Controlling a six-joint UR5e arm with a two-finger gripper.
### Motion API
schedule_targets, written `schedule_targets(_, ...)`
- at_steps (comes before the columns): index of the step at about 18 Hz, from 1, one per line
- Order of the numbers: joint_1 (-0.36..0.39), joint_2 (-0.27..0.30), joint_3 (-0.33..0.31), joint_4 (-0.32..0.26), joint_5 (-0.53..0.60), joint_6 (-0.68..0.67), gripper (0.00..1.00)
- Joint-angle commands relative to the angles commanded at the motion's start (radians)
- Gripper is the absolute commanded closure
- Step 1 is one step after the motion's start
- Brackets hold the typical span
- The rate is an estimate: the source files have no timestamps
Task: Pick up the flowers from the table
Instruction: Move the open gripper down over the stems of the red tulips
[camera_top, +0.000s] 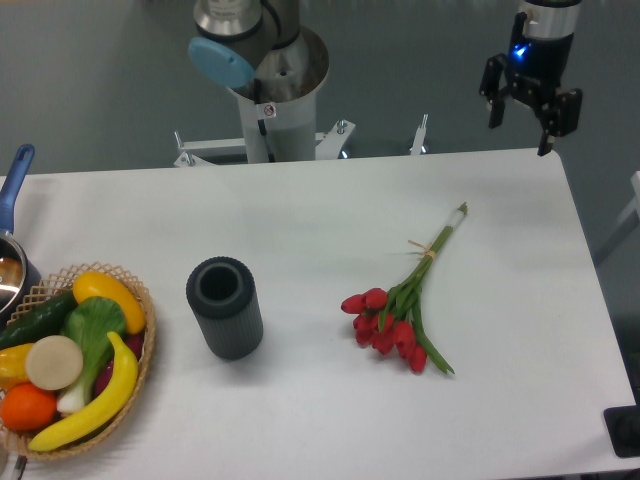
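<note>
1. Red tulip buds sit lowest on the flowers (405, 305), which lie flat on the table (320, 210) right of centre, stems running up to the right past a tan string tie
2. Best grasp, I'd say, is across the stems near that tie, jaws square to them, clear of the buds
3. Up in the top right corner the gripper (527, 113) hangs beyond the table's far edge, fingers spread and empty, well apart from the bunch
4. Left of centre, a dark ribbed cylinder (224, 306) and the fruit basket (135, 345) pose no obstacle
</note>
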Motion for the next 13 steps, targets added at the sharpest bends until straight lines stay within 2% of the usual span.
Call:
schedule_targets(4,-0.012,0.015,-0.012,0.006,0.011,-0.015,0.0)
schedule_targets(7,-0.032,0.003,-0.015,0.006,0.009,-0.087,0.0)
schedule_targets(9,-0.051,0.0,-0.04,0.008,0.003,-0.142,0.0)
schedule_targets(11,-0.108,-0.024,-0.041,0.029,0.002,-0.335,0.0)
schedule_targets(13,-0.162,-0.057,-0.032,0.07,0.002,-0.458,0.0)
